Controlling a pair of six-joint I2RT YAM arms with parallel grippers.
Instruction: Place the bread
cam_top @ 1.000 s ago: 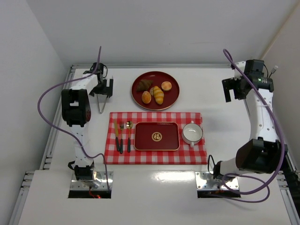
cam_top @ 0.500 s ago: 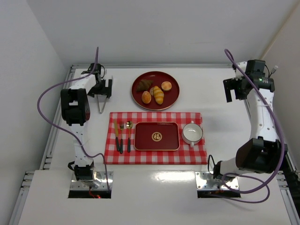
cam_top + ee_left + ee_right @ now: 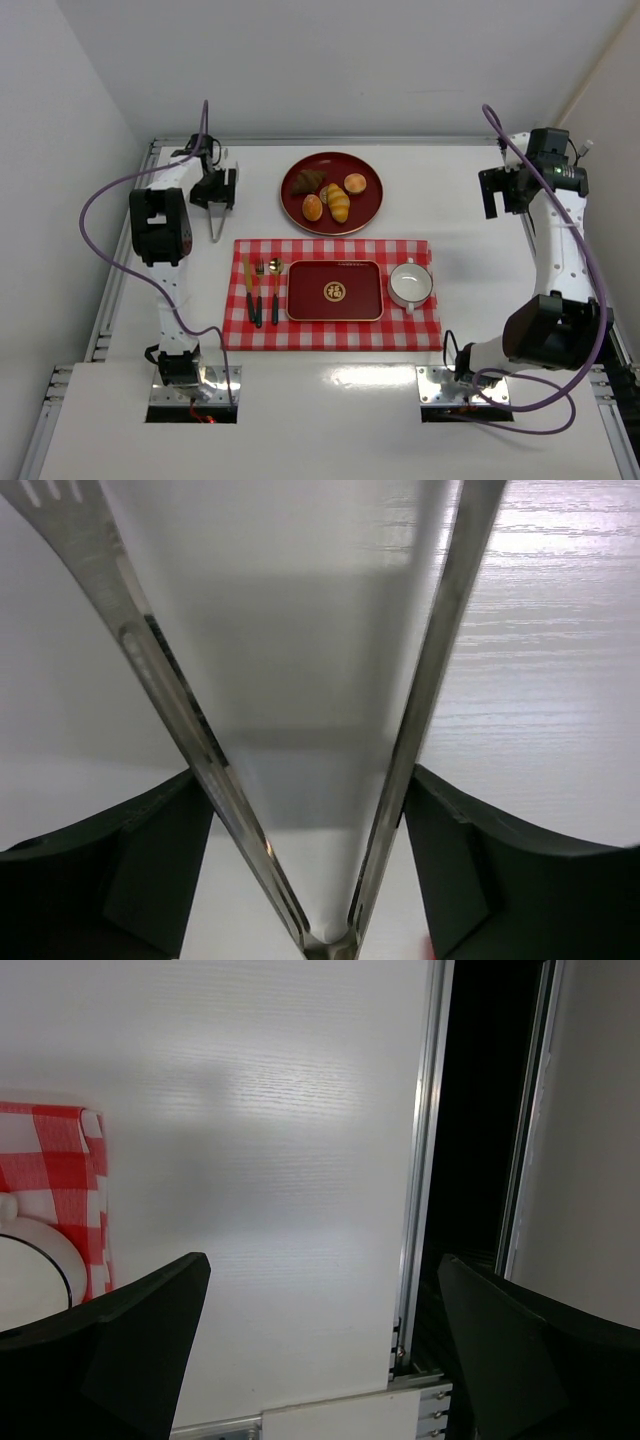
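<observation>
Two small round golden-brown buns, the bread, lie on the round red plate (image 3: 300, 165) at the back: one at the front left (image 3: 313, 207), one at the right (image 3: 355, 183). A ridged yellow roll (image 3: 338, 201) and a dark pastry (image 3: 308, 180) lie with them. Metal tongs (image 3: 215, 226) lie on the table at the left. My left gripper (image 3: 215, 190) is partly closed and closing, and straddles their hinge end; in the left wrist view the tongs' arms (image 3: 170, 690) run between my fingers (image 3: 150, 870), close to both. My right gripper (image 3: 505, 190) is open and empty at the far right.
A red checked cloth (image 3: 420, 335) carries a rectangular red tray (image 3: 335, 290), a white cup (image 3: 409, 284) and cutlery (image 3: 262, 288). In the right wrist view the cloth corner (image 3: 60, 1170) and cup rim (image 3: 30, 1260) show at the left, and the table's metal edge rail (image 3: 420, 1210) at the right.
My left gripper has gone down slightly and begun to close on the tongs. My right gripper has drifted slightly right. The tongs and the bread have not moved.
</observation>
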